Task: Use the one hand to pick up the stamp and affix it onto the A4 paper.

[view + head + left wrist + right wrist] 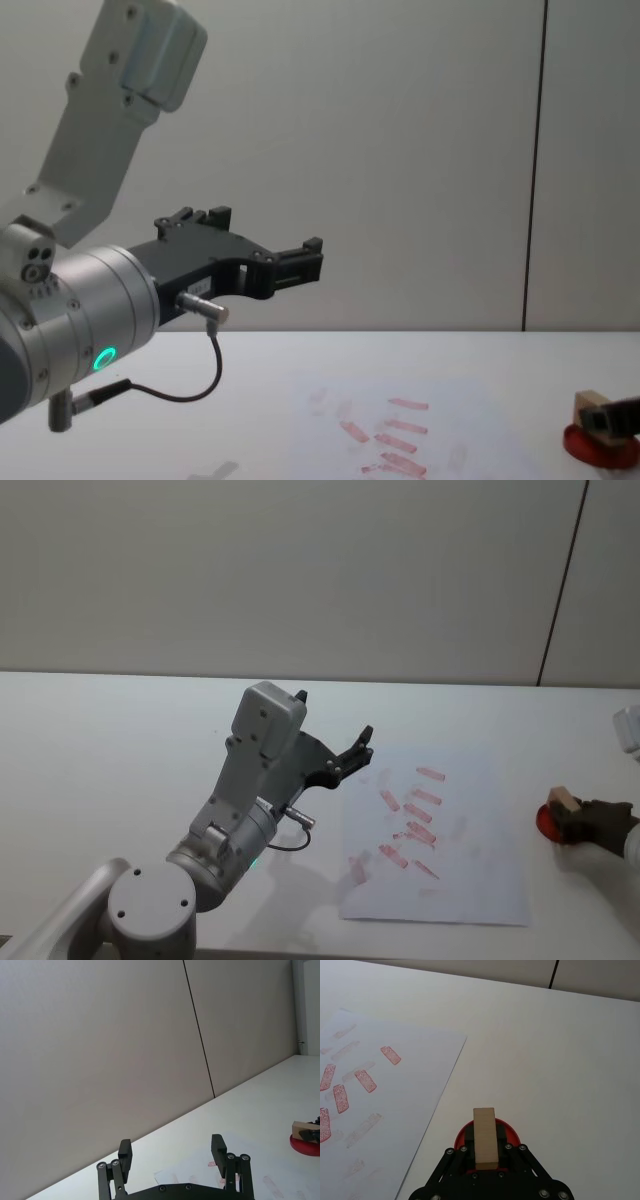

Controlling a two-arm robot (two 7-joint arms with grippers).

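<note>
While my right tool pinches the stamp on the ink pad, its long axis runs away from my wrist, near the right edge of the A4 paper, open table beyond. My left tool hangs spread left of it.

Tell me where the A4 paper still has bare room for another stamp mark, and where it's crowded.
The A4 paper is bare along its edge facing the ink pad and along its near edge. The red marks crowd its middle. The right gripper holds the stamp on the ink pad; the left gripper hangs open, left of the paper.
</note>
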